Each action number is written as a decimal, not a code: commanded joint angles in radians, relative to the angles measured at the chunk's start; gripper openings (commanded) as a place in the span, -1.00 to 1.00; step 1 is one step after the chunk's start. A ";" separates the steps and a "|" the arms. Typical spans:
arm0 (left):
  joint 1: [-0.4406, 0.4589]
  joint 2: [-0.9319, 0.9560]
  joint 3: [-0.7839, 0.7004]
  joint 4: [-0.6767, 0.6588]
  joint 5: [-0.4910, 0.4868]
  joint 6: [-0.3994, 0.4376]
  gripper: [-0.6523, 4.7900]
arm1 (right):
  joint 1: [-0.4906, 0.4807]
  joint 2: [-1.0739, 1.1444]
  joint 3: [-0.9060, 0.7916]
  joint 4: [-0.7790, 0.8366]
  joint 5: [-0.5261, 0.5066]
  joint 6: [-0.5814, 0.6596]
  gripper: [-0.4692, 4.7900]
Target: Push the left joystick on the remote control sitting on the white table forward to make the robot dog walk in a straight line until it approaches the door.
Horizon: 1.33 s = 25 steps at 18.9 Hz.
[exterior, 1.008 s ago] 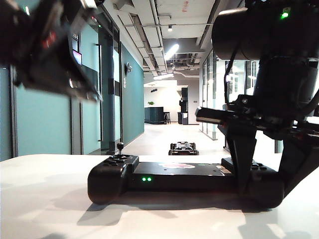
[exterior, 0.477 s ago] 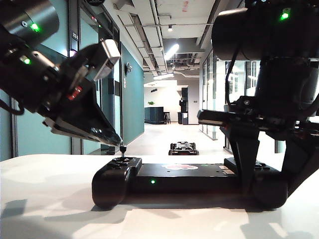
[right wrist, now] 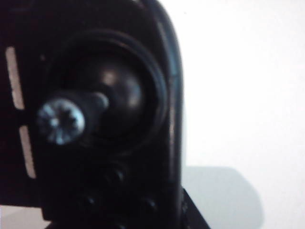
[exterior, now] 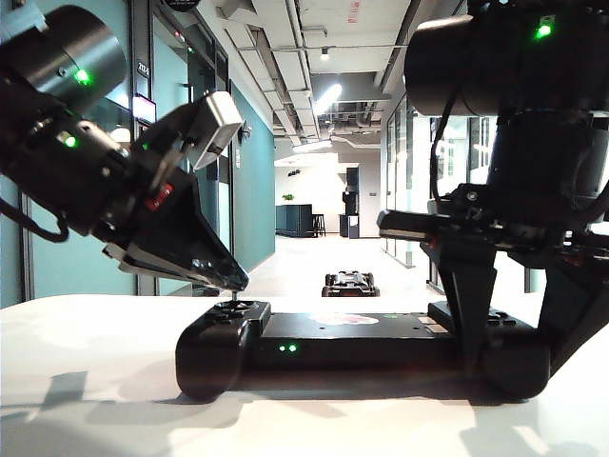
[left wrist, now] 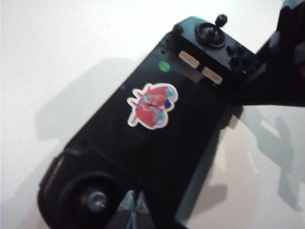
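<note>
Office corridor (exterior: 314, 257), glass partitions (exterior: 404, 181); exposed ducts (exterior: 285, 57)

The left gripper (exterior: 231, 282) crowds the left joystick (exterior: 233, 301) from above; the right gripper (exterior: 519, 314) straddles the remote control (exterior: 352, 350)'s far end; bare white table (exterior: 86, 381) lies open alongside.

Teal painted wall panels (exterior: 81, 238) at left; glass partition wall (exterior: 404, 181) at right; pale polished corridor floor (exterior: 304, 262) between; exposed grey ceiling ducts (exterior: 285, 57); lit fluorescent strip light (exterior: 326, 96); dark counter (exterior: 297, 220) far back.

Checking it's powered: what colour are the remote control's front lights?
Green; the exterior view shows them best.
</note>
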State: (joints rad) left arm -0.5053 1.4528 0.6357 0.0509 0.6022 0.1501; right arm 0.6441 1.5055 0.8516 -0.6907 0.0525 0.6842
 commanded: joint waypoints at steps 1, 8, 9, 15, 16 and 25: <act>-0.001 0.023 0.003 0.035 0.007 0.007 -0.78 | 0.001 -0.002 0.000 -0.011 -0.003 0.000 -0.07; 0.001 0.071 0.004 0.087 -0.001 0.007 -0.78 | 0.001 -0.002 0.000 -0.013 -0.003 -0.001 -0.07; 0.001 0.073 0.004 0.094 -0.009 0.007 -0.78 | 0.001 -0.002 0.000 -0.013 -0.003 -0.002 -0.07; 0.001 0.078 0.004 0.127 -0.023 0.007 -0.78 | 0.001 -0.002 0.000 -0.012 -0.003 -0.004 -0.07; 0.001 0.079 0.004 0.130 -0.023 0.007 -0.78 | 0.001 -0.002 0.000 -0.012 -0.003 -0.004 -0.07; 0.001 0.084 0.004 0.131 -0.022 0.006 -0.78 | 0.001 -0.002 0.000 -0.012 -0.003 -0.005 -0.07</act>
State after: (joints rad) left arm -0.5053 1.5372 0.6365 0.1719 0.5861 0.1501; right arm 0.6441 1.5051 0.8516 -0.6910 0.0525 0.6838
